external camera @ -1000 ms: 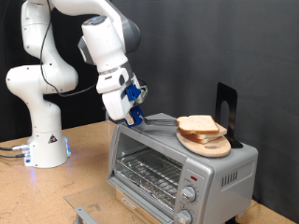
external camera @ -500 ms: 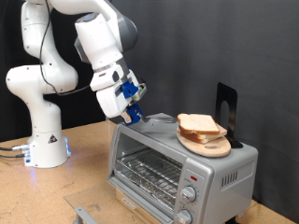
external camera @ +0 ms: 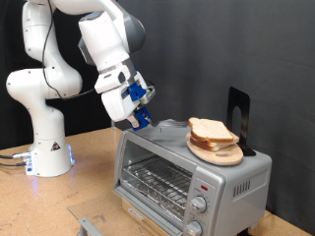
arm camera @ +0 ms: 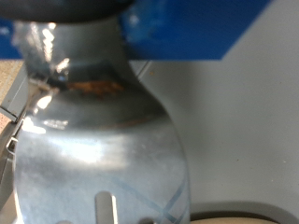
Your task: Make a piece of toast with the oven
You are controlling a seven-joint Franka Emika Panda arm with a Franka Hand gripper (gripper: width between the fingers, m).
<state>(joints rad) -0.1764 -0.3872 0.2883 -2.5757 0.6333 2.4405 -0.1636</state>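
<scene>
The silver toaster oven stands at the exterior view's lower right, its glass door folded down open. Several slices of toast are stacked on a round wooden board on the oven's top. My gripper hangs over the oven's left top edge, shut on a spatula. The spatula's metal blade lies low over the oven top, pointing at the toast stack and touching the top slice's edge. In the wrist view the slotted blade fills the frame below the blue gripper fingers.
A black upright object stands on the oven top behind the board. The arm's white base is at the exterior view's left on the wooden table. The metal handle of the oven's open door is at the exterior view's lower edge.
The arm has risen slightly. The top slice has shifted a little to the right; the board and oven have not moved.
</scene>
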